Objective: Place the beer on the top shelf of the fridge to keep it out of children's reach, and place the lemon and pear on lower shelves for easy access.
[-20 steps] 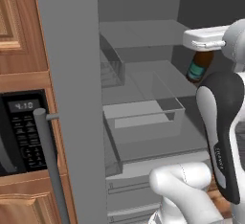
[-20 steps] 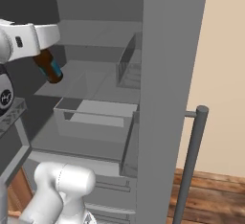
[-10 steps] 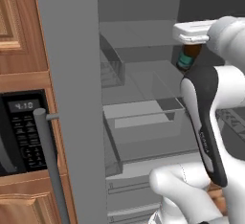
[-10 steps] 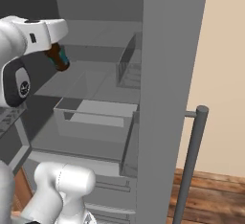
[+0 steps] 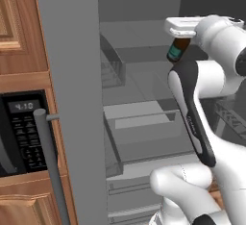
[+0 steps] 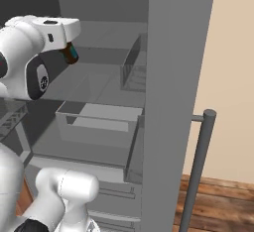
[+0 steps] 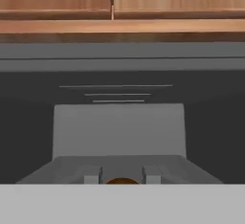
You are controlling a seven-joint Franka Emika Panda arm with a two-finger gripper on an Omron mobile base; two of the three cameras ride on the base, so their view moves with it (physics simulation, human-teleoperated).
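My gripper (image 5: 180, 42) clamped the beer (image 5: 176, 50), bottle hanging label-down in the air before the open fridge (image 5: 139, 84), level with the top shelf (image 5: 144, 55), near its front edge.

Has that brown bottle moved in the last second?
Yes. The beer, gripped from above, has shifted forward and up against the open fridge, toward its upper shelves.
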